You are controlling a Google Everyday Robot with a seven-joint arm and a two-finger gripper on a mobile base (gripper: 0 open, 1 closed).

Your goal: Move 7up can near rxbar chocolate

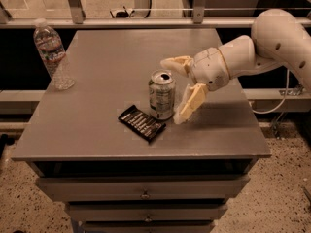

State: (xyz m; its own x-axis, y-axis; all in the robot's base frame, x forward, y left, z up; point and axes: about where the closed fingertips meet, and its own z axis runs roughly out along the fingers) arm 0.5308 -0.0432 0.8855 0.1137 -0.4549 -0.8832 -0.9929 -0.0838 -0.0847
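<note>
The 7up can [161, 95] stands upright on the grey table [112, 52], silver and green with its pull-tab top showing. Its base touches or nearly touches the upper right end of the rxbar chocolate [141, 123], a flat black wrapper with pale lettering lying diagonally. My gripper [175, 89] is open just right of the can. One finger [176, 63] reaches behind the can's top and the other finger [190, 103] hangs down to the can's right. Neither finger presses on the can.
A clear plastic water bottle [52, 55] stands near the table's left edge. Drawers [146, 194] lie below the table front. A railing and posts [73, 4] run behind the table. A cable [282, 98] hangs at the right.
</note>
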